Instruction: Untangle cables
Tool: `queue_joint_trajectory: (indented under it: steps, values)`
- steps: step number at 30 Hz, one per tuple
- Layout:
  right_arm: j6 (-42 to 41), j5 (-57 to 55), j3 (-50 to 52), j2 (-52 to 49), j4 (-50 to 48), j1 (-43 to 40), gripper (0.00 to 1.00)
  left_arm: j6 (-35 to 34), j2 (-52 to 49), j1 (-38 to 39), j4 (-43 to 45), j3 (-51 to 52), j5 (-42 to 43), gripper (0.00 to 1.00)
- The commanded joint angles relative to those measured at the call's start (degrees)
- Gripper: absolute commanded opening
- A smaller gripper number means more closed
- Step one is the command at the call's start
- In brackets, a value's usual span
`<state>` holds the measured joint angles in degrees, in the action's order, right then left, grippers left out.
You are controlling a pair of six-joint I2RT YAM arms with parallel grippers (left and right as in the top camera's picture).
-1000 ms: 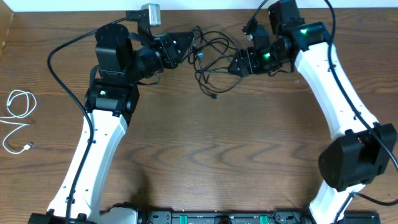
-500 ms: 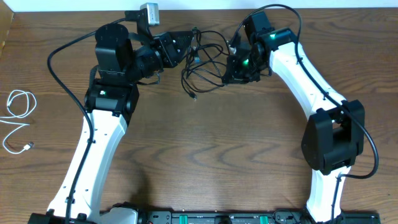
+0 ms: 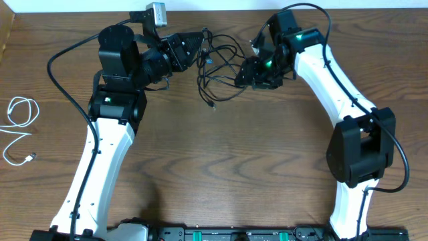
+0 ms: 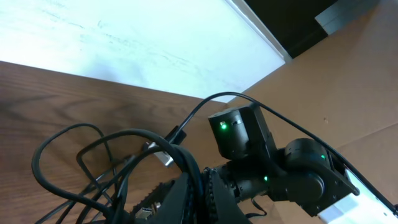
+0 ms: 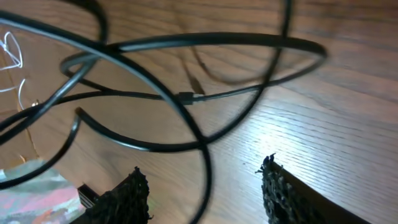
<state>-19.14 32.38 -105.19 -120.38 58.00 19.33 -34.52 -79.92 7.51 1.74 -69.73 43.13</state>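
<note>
Overhead view of a wooden table [image 3: 234,154] with two robot arms reaching to its far edge. A loose tangle of black cables [image 3: 215,67] lies between them, its long axis running from the far side toward the near side. One free end trails toward the near side and ends in a small plug.

The left gripper [image 3: 199,45] is clamped shut on strands at the tangle's left side. The right gripper [image 3: 241,75] is at the right side; its wrist view shows the fingers spread apart, with a black strand passing between them.

Well apart at the table's left edge, a white cable [image 3: 19,124] lies coiled, its plug pointing right.
</note>
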Motion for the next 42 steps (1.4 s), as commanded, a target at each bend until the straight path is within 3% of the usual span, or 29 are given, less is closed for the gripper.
queue_joint_trajectory:
  steps: [1,6,11,18,25,30,42]
  values:
    - [-1.3,1.1,0.0,1.0,-0.9,2.5,0.56,0.1,0.9,-0.1,0.5,-0.7,-0.3,0.08]
    - [-2.1,-1.7,0.0,1.0,-0.5,4.0,0.44,0.2,0.9,-0.1,0.5,-0.7,-0.7,0.08]
    - [-0.7,-4.0,0.0,1.0,3.0,3.2,0.01,2.0,0.9,-0.2,-2.3,-0.7,-6.5,0.08]
    - [4.5,-4.0,-0.2,2.3,7.1,-1.2,0.01,8.3,0.9,-0.2,-12.1,-0.7,-19.5,0.08]
    - [8.2,-4.0,-1.8,9.9,7.0,-8.1,0.01,16.6,-0.5,-0.2,-25.0,-0.6,-33.1,0.07]
    - [8.9,-5.5,-4.2,17.3,7.2,-13.9,0.01,17.6,-3.3,-0.2,-31.4,-0.6,-38.1,0.08]
    - [8.9,-5.5,-14.2,29.3,8.0,-28.2,0.01,19.9,-14.1,-0.2,-33.3,-0.6,-42.8,0.07]
